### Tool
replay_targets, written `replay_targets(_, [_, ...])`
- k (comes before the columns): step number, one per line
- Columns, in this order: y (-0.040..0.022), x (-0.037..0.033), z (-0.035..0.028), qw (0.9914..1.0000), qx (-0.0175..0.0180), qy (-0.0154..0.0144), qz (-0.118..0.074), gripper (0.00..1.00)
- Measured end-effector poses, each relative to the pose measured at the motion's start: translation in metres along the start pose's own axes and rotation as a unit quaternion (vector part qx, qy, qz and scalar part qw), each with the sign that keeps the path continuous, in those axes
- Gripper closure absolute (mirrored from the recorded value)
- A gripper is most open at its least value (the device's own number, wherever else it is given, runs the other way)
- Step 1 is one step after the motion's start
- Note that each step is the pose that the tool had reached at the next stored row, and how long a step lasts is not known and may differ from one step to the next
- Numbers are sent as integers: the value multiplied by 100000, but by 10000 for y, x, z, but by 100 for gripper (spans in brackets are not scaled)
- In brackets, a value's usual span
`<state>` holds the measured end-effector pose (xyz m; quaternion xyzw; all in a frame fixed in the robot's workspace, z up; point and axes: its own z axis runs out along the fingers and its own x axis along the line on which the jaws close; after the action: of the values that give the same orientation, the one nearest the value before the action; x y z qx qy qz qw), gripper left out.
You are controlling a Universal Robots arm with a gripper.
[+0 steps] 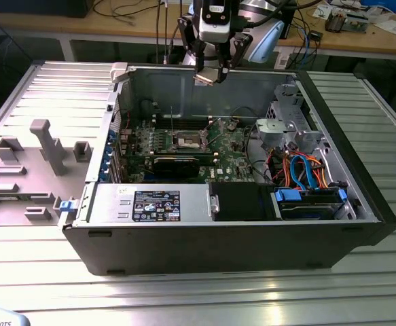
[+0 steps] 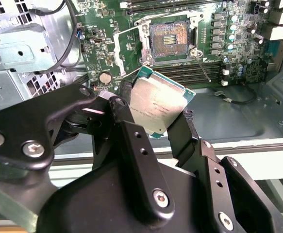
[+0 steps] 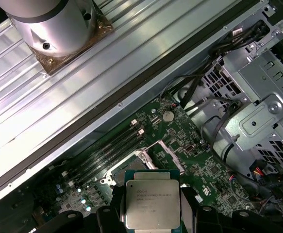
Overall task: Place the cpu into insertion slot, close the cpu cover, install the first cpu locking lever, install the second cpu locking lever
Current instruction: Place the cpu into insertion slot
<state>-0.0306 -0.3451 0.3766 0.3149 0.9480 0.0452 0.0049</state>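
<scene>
The silver and pale-blue robot arm (image 1: 262, 34) enters at the upper middle of the exterior view with its wrist turned downward. The black two-finger gripper (image 1: 211, 71) hangs just below the wrist, slightly tilted. In both wrist views the gripper (image 2: 153, 110) (image 3: 152, 213) is clamped on the small flat square cpu (image 2: 157, 103) (image 3: 152, 201) with a dull silver metal top, with a black bolted finger (image 2: 134, 145) on each of two opposite edges. The first wrist view shows the arm's silver cylindrical base (image 3: 49, 22).

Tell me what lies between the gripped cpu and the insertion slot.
In the second wrist view nothing blocks the stretch: between the cpu, clamped in the gripper, and the insertion slot show only the silvery rim, black memory slots and green motherboard.
</scene>
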Motion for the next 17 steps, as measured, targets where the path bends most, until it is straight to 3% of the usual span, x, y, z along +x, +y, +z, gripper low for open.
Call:
replay_targets(6, [0, 0, 0, 99994, -19, -99, 1109, 46])
replay_targets(14, [0, 0, 1, 99857, -101, -476, 5329, 46])
replay_targets(17, [0, 0, 1, 99845, -104, -496, 5545, 46])
